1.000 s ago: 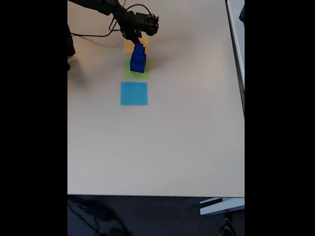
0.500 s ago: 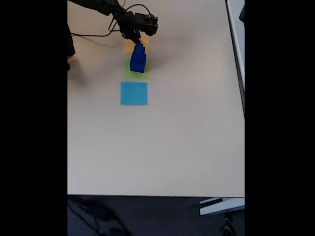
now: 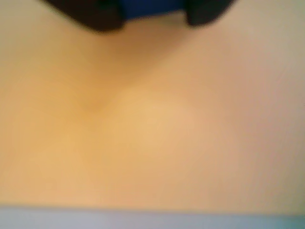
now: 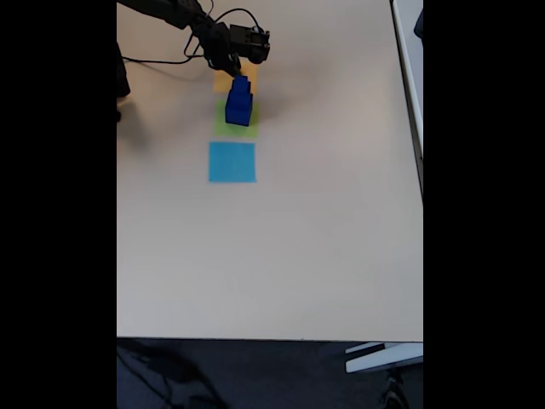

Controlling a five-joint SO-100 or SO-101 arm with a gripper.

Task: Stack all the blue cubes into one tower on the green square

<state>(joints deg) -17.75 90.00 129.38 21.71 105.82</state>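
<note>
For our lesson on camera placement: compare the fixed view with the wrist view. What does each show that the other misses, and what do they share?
Fixed view alone: the tower of blue cubes standing on the green square, the light-blue square, the arm's cable and the table's edges. Wrist view alone: a blurred close-up, two dark fingers framing something blue. Shared: the gripper, blue, and a yellow-orange surface.
</note>
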